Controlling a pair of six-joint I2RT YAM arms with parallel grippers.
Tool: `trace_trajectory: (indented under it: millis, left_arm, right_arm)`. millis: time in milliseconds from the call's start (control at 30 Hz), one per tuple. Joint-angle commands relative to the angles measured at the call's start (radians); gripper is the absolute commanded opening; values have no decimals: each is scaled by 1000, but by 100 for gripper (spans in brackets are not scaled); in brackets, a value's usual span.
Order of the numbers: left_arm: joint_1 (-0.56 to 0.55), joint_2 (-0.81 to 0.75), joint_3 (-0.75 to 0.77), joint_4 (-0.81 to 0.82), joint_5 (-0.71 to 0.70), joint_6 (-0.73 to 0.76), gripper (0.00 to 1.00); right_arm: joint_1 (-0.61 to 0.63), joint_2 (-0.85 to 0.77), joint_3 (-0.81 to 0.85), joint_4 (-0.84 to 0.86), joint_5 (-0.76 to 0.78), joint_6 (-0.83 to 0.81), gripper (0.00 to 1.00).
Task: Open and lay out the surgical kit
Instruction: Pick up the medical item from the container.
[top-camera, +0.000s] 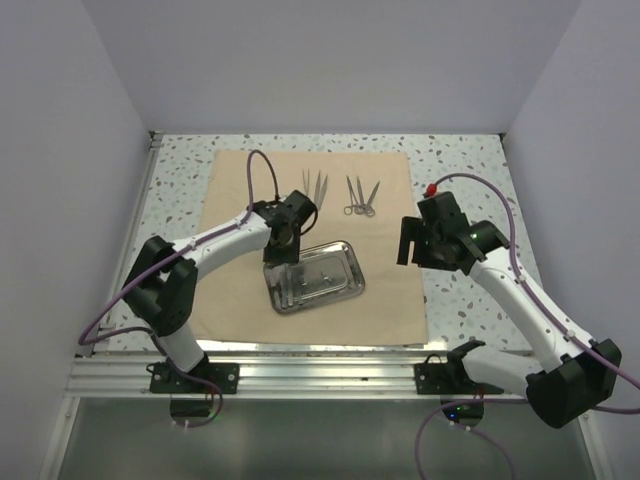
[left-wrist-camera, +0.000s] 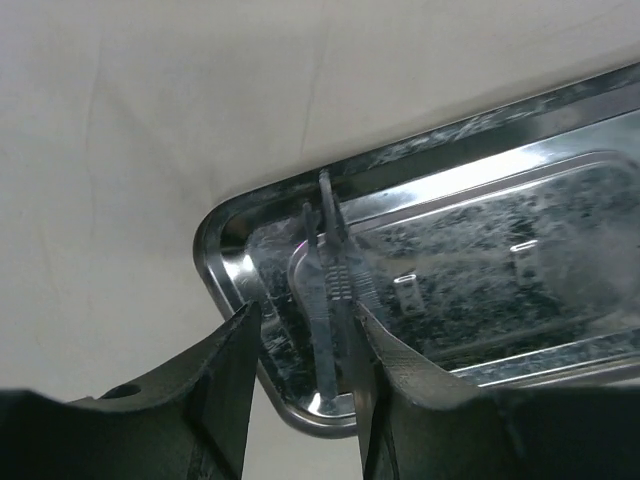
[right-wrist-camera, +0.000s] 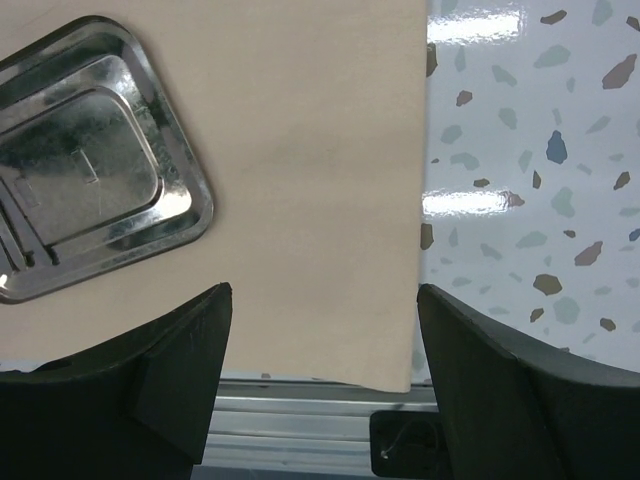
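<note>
The tan cloth wrap (top-camera: 390, 200) lies spread flat on the table. The steel tray (top-camera: 352, 262) sits on its near middle. My left gripper (top-camera: 283, 245) hangs over the tray's left end. In the left wrist view it (left-wrist-camera: 308, 310) stands open around slim metal tweezers (left-wrist-camera: 328, 320) lying in the tray (left-wrist-camera: 215, 250); the right finger is close against them and a gap shows on the left. More tweezers (top-camera: 314, 186) and scissors (top-camera: 360, 197) lie on the cloth behind the tray. My right gripper (right-wrist-camera: 322, 290) is open and empty above the cloth's (right-wrist-camera: 320, 200) right near corner.
The speckled table top (right-wrist-camera: 530, 200) shows to the right of the cloth. An aluminium rail (right-wrist-camera: 300, 410) runs along the table's near edge. White walls close in the left, right and back sides.
</note>
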Motion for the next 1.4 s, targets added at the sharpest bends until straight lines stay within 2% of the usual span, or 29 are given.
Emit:
trace_trajectory:
  millis: [0,333,900,1000,1100,1233,1367]
  left_arm:
    - [14,-44,-87,57,0,-75,43]
    - [12,27,-74,157,38,-57,40]
    - [25,223,43,154,6,-24,34]
    - [34,229,35,154,9,-26,31]
    - [45,229,20,157,8,-24,22]
    - [58,223,18,145,3,-21,2]
    - [57,209,54,108,-14,-23,0]
  right_arm:
    - [6,-33,-5,22,-22,-10,79]
    - [3,-67,2,-20,-5,-14,79]
    - [5,-41,17,-40,28,7,79]
    - [3,-27,22,-32,30,9,79]
    - [3,-13,26,-24,28,10,79]
    - [2,2,29,-12,24,10,78]
    - [5,9,28,-1,16,10,78]
